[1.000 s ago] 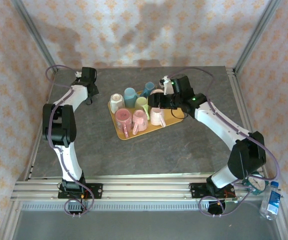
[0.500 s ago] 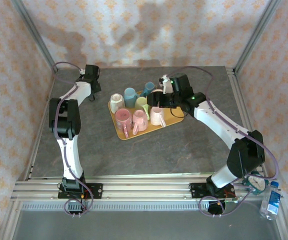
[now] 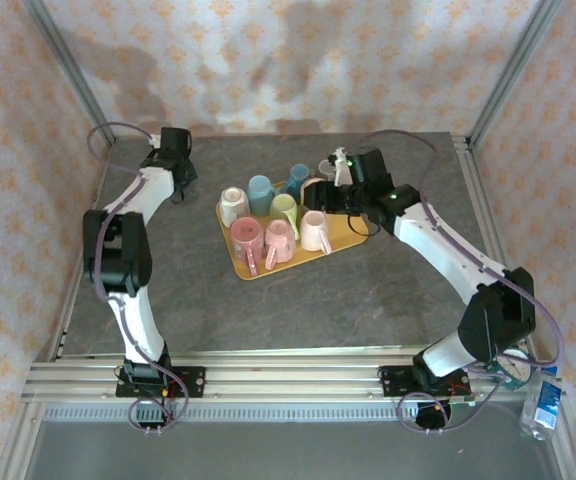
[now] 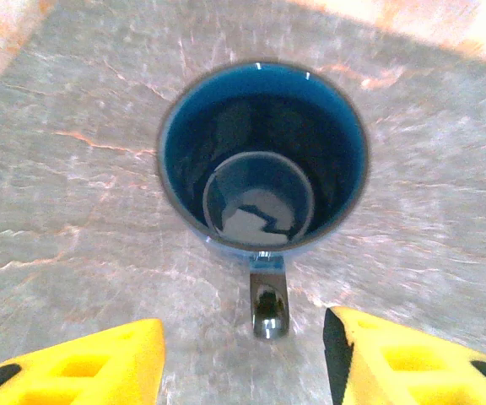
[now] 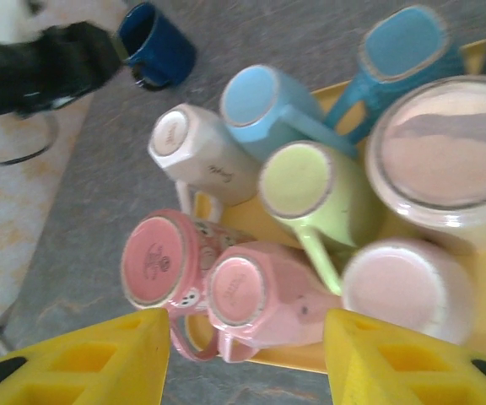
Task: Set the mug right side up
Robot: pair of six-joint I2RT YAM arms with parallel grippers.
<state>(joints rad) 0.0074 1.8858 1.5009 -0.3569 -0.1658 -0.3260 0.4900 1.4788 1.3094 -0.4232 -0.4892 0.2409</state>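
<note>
Dark blue mug (image 4: pixel 262 156) stands upright, mouth up, on the grey surface (image 4: pixel 57 169). It is off the tray (image 3: pixel 353 235), past the tray's far-left corner. Inside is glossy and empty, with the handle pointing at the gap of the left tool (image 4: pixel 243 363).

Left tool is apart. Its yellow fingers (image 4: pixel 99 363) sit on either side of the handle, low in the left wrist view, not touching the mug. In the top view the left tool (image 3: pixel 175 165) is well left of the tray, near the surface's back edge.

Right tool (image 5: pixel 247 354) is also apart and holds nothing. It hovers over the tray's far side with its yellow fingers (image 5: pixel 83 354) spread wide. In the top view the right tool (image 3: pixel 323 195) is at the tray's far-right part.

On the tray, all bottoms up:
- white mug (image 5: pixel 197 152)
- light blue mug (image 5: pixel 264 110)
- teal mug (image 5: pixel 403 51)
- green mug (image 5: pixel 306 190)
- patterned pink mug (image 5: pixel 159 261)
- plain pink mug (image 5: pixel 251 291)
- pale pink mug (image 5: pixel 407 291)
- wide pinkish cup (image 5: pixel 450 152)

They are packed close, several of them touching. The right wrist view also shows the dark blue mug (image 5: pixel 154 42) beyond the tray's far-left side, beside the black left arm (image 5: pixel 40 67).
</note>
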